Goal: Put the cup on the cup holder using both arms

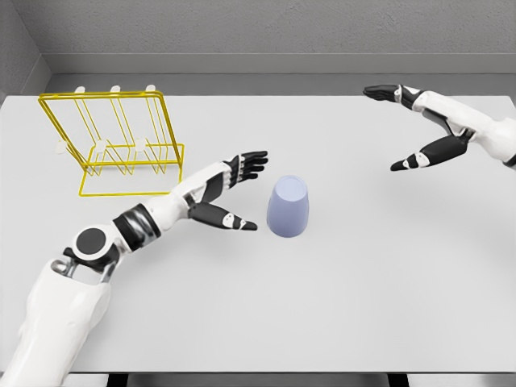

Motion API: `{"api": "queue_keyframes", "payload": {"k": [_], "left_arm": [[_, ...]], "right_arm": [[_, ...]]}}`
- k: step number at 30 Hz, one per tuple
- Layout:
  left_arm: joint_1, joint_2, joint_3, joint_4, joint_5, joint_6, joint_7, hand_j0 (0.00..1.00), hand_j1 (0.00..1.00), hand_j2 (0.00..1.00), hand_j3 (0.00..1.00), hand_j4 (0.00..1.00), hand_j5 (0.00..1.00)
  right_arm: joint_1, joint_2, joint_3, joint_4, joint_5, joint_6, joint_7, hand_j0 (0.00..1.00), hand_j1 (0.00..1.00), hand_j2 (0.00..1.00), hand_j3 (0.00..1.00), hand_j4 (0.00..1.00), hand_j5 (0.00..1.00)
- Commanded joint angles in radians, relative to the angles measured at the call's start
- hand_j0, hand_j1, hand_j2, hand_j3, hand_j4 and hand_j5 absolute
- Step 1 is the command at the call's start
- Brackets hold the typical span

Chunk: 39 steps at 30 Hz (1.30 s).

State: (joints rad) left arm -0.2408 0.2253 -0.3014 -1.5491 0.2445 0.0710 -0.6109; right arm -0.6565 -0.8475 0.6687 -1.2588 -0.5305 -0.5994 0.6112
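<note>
The cup (288, 207) stands inverted just at three o'clock of the spread, empty left hand (232, 192); the right hand (415, 125), also spread, hangs well apart

The cup (288, 207) looks smooth, matt lavender plastic. The rack (113, 143) at ten o'clock is thin glossy yellow wire. The worktop (339, 282) is plain matt white. Both arms have glossy white shells with black joints.
</note>
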Motion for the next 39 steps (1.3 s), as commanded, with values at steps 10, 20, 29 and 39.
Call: {"api": "queue_keyframes", "payload": {"k": [10, 20, 29, 39], "left_arm": [[0.002, 0.006, 0.007, 0.003, 0.006, 0.0, 0.0, 1.0, 1.0, 1.0, 1.0, 1.0, 1.0], [0.011, 0.006, 0.011, -0.023, 0.007, 0.001, 0.0, 1.0, 1.0, 1.0, 1.0, 1.0, 1.0], [0.009, 0.008, 0.011, -0.02, 0.007, 0.001, 0.0, 1.0, 1.0, 1.0, 1.0, 1.0, 1.0], [-0.003, -0.009, 0.011, 0.027, 0.004, 0.003, 0.0, 1.0, 1.0, 1.0, 1.0, 1.0, 1.0]], "right_arm": [[-0.002, -0.001, -0.001, 0.047, 0.009, -0.011, 0.0, 1.0, 1.0, 1.0, 1.0, 1.0, 1.0], [-0.003, -0.001, -0.004, 0.047, 0.009, -0.011, 0.0, 1.0, 1.0, 1.0, 1.0, 1.0, 1.0], [-0.003, -0.001, -0.009, 0.047, 0.009, -0.011, 0.0, 1.0, 1.0, 1.0, 1.0, 1.0, 1.0], [-0.012, 0.01, -0.014, 0.049, 0.05, -0.011, 0.0, 1.0, 1.0, 1.0, 1.0, 1.0, 1.0]]}}
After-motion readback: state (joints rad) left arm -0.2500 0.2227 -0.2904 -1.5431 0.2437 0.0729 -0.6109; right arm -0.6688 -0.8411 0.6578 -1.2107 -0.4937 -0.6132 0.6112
